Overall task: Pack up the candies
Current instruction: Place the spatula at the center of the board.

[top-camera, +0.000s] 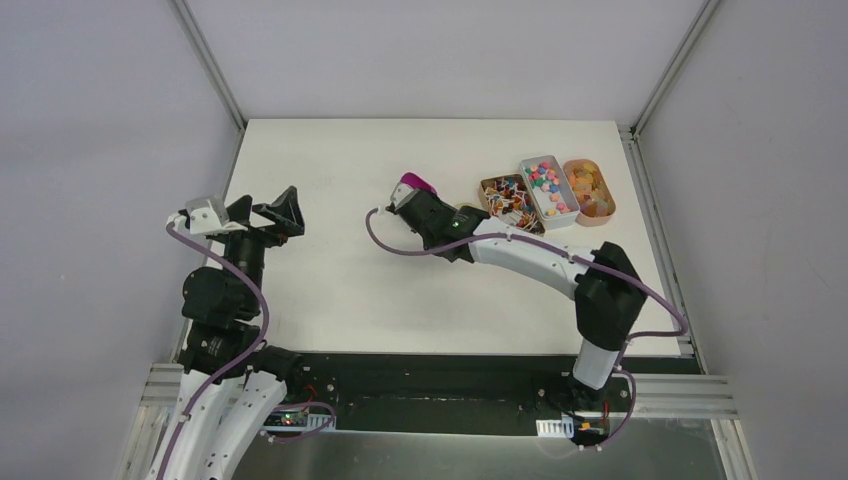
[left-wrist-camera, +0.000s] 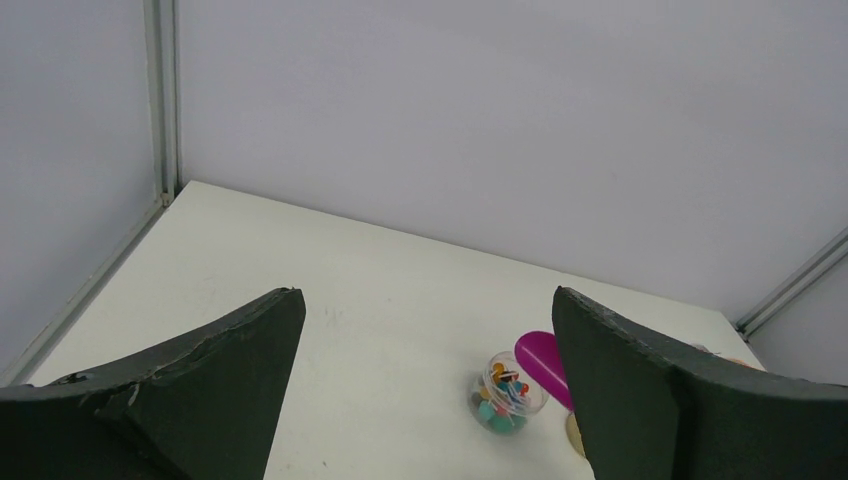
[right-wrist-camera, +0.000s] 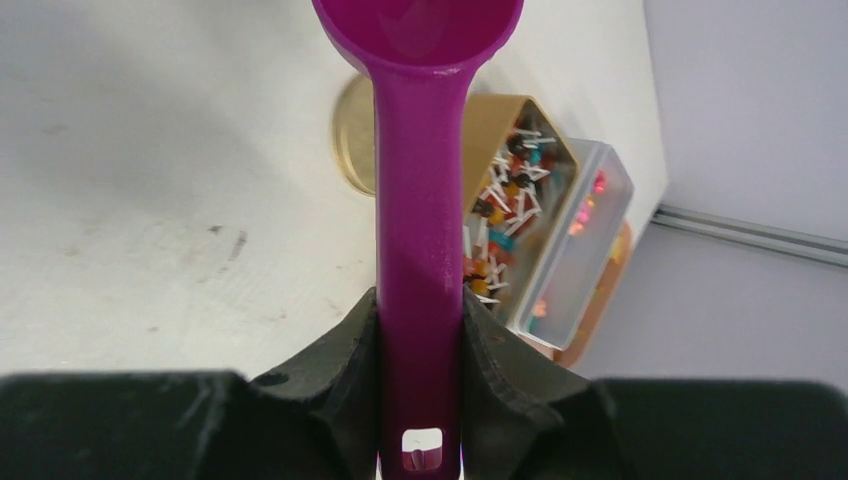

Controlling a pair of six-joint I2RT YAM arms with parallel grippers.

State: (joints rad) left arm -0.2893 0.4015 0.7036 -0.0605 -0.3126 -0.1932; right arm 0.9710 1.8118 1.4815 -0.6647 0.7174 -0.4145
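Top external view: white bench (top-camera: 330, 290), two arms, trays at far right.
The left gripper (top-camera: 272, 213) hangs released; the right gripper (right-wrist-camera: 420, 325) grasps the purple scoop (right-wrist-camera: 420, 200) handle; the middle tray (top-camera: 564, 214) holds candies (top-camera: 547, 186).

The left arm (top-camera: 225, 290) is folded up close above its base, and the left gripper (top-camera: 266, 207) faces out over the table with its jaws spread wide and nothing between them. The right arm (top-camera: 540, 255) stretches forward and to the left with its elbow bent, and the right gripper (right-wrist-camera: 420, 310) is clamped on the handle of a purple scoop (right-wrist-camera: 420, 150).
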